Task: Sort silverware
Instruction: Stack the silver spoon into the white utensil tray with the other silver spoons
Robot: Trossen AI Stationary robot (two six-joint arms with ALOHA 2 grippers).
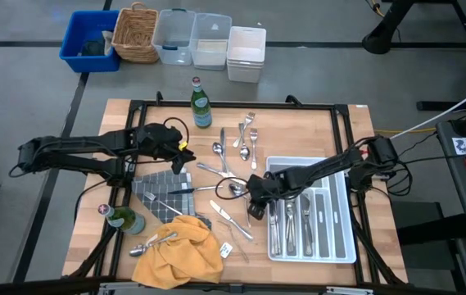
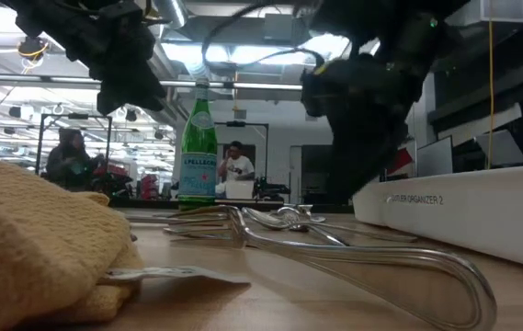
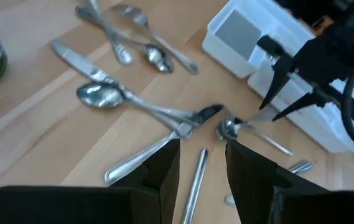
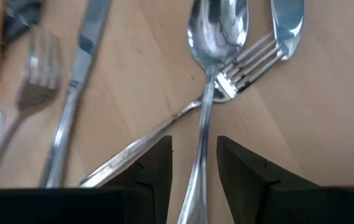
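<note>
Silverware (image 1: 226, 164) lies scattered mid-table, more already in the white tray (image 1: 341, 246) at right. Right gripper (image 4: 194, 163), fingers apart, straddles a spoon (image 4: 214, 28) handle crossing a fork (image 4: 251, 62), prob. not gripped. Left gripper (image 3: 201, 158) open, above a knife by the grey cloth (image 1: 160, 190). Nearby: yellow towel (image 1: 179, 250), green bottle (image 1: 201, 102).

Shiny silver silverware (image 1: 224, 160), white tray (image 1: 341, 246) (yellow cloth (image 1: 179, 250) nearby).

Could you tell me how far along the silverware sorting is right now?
Partly done: several pieces already lie in the white tray. In hand: the open right gripper hovers over a spoon crossing a fork, nothing gripped. The open left gripper hangs above the grey cloth. Left: silverware scattered near the bottle and yellow cloth.
</note>
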